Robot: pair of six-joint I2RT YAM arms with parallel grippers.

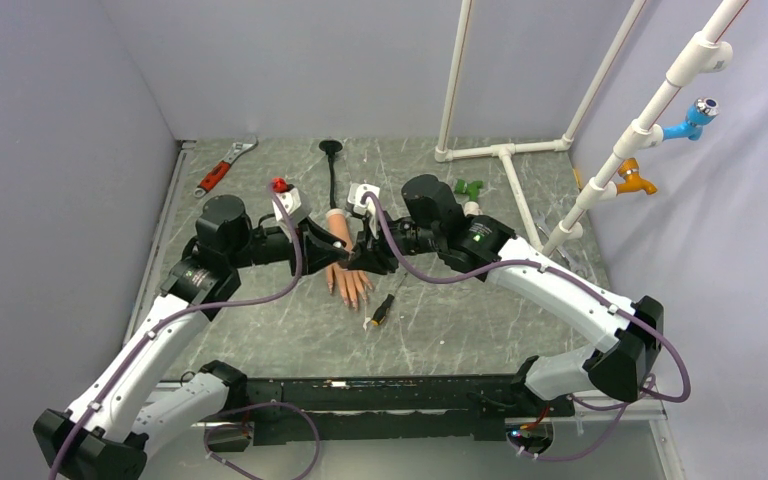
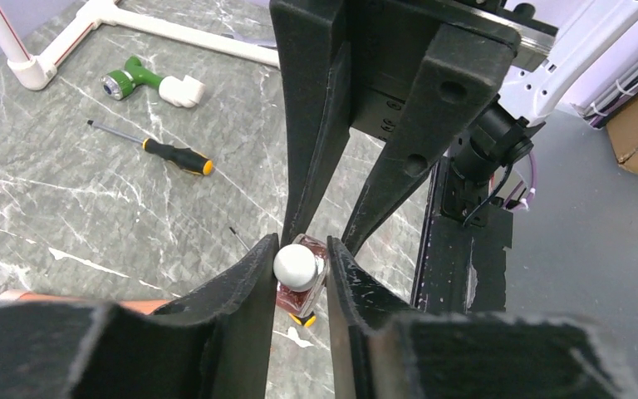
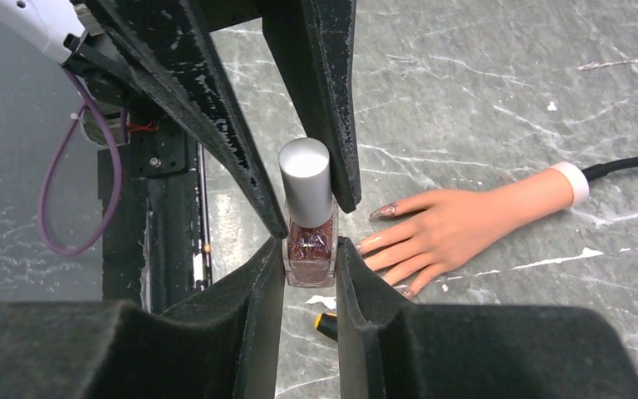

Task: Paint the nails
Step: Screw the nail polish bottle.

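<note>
A glass polish bottle (image 3: 309, 245) of dark red glitter stands upright between both grippers, high above the table. My right gripper (image 3: 309, 258) is shut on the bottle's body. My left gripper (image 2: 299, 266) comes from the opposite side, and its fingers (image 3: 241, 150) are closing on the silver cap (image 3: 305, 179) from both sides. The peach mannequin hand (image 3: 457, 224) lies flat right of the bottle, fingers pointing at it. Its nails (image 3: 368, 246) look dark and glittery, well below my right fingertip. From above, both grippers (image 1: 360, 255) meet over the hand (image 1: 345, 275), hiding the bottle.
A black-and-yellow screwdriver (image 1: 381, 312) lies well below the bottle. A green-and-white fitting (image 1: 468, 188), a red-handled wrench (image 1: 222, 170), the hand's black stalk (image 1: 332, 170) and a white pipe frame (image 1: 505, 160) sit further back. Blue (image 1: 690, 120) and orange (image 1: 632, 180) taps hang at the right.
</note>
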